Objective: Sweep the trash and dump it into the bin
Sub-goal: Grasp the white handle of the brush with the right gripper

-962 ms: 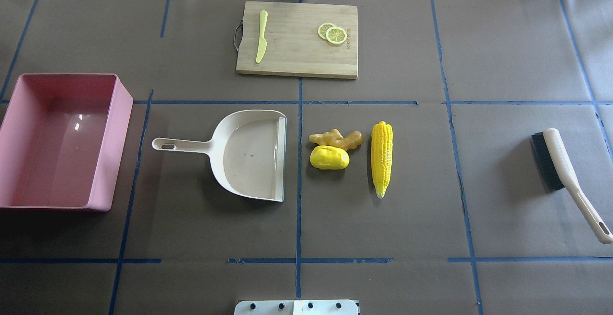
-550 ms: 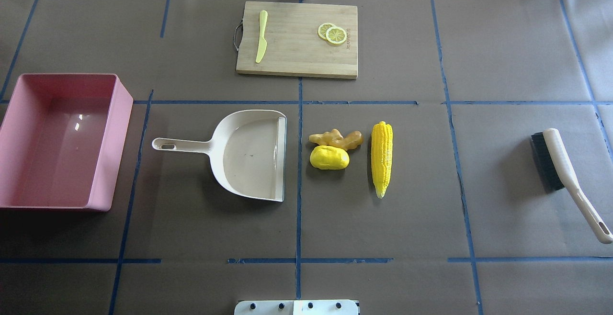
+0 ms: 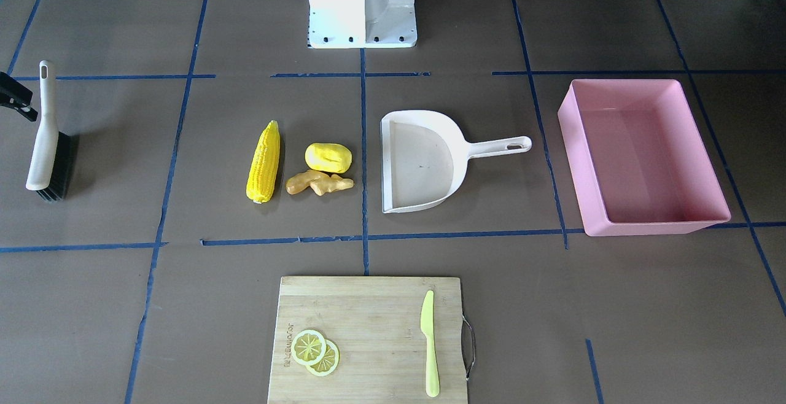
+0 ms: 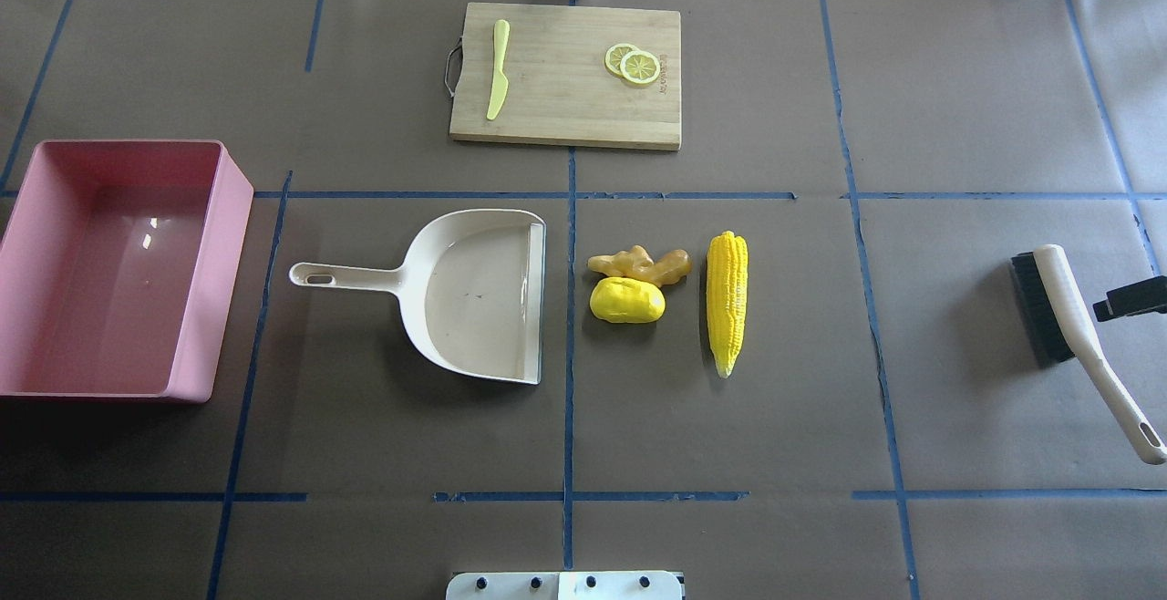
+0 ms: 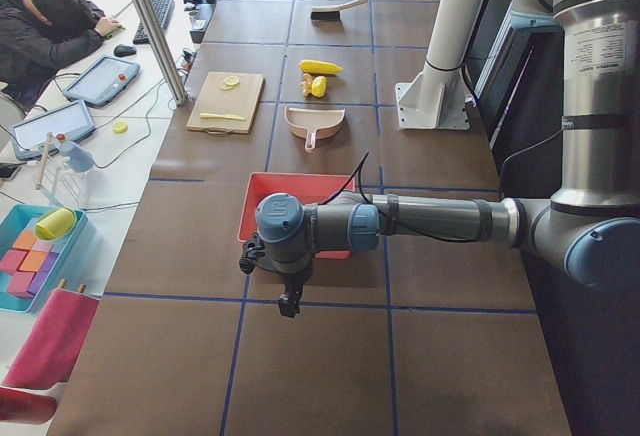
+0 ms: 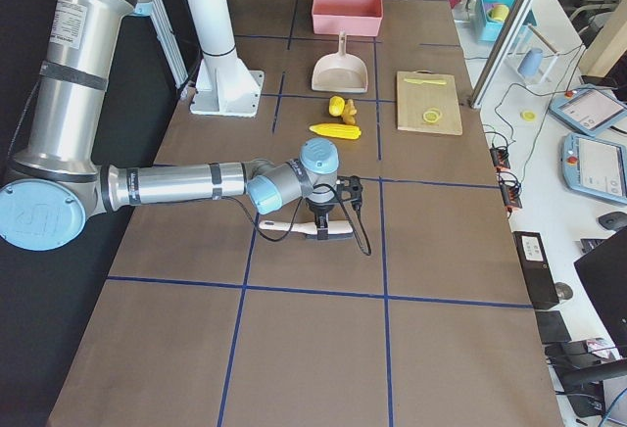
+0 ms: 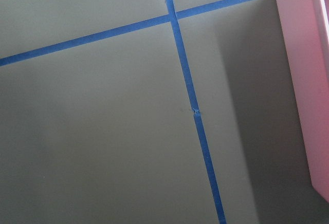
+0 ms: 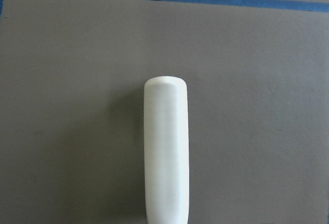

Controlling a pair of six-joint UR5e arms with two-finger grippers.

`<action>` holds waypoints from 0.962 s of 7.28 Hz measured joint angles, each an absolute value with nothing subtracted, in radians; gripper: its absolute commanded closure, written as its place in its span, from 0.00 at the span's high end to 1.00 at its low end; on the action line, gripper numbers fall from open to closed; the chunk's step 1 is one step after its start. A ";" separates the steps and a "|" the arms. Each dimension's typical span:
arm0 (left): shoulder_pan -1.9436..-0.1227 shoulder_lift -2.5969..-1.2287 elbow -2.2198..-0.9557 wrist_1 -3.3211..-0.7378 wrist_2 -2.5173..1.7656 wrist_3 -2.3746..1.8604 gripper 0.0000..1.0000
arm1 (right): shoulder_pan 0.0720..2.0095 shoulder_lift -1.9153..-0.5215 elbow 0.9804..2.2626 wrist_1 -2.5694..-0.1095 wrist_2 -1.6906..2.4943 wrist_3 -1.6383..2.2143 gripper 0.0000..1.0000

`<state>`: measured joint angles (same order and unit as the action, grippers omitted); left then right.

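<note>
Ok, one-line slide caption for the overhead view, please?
Unswept corn cob, potato and ginger root lie beside the dustpan; right end effector at the brush; bin empty.

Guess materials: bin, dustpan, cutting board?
Bin: likely plastic, glossy pink; light glints on its floor.
Dustpan: probably moulded plastic, cream, smooth with a slight sheen.
Cutting board: looks like wood or bamboo, matte, with visible grain strips.

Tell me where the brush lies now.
In the overhead view the brush lies at the far right, on the robot's right side, well apart from the corn cob.
</note>
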<state>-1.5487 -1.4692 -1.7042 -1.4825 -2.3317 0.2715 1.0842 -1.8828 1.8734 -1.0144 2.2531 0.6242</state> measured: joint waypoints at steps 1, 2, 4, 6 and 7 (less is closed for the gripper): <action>-1.548 -1.469 -1.704 -1.483 -2.332 0.272 1.00 | 1.048 -1.912 1.874 -0.962 2.239 0.661 1.00; -1.548 -1.468 -1.704 -1.482 -2.332 0.272 1.00 | 1.013 -1.932 1.874 -0.939 2.220 0.677 1.00; -1.548 -1.468 -1.705 -1.482 -2.332 0.271 1.00 | 0.946 -1.949 1.871 -0.928 2.182 0.705 1.00; -1.548 -1.468 -1.706 -1.482 -2.332 0.272 1.00 | 0.900 -1.959 1.864 -0.927 2.168 0.716 0.99; -1.548 -1.468 -1.706 -1.482 -2.332 0.272 1.00 | 0.879 -1.959 1.859 -0.926 2.161 0.717 0.84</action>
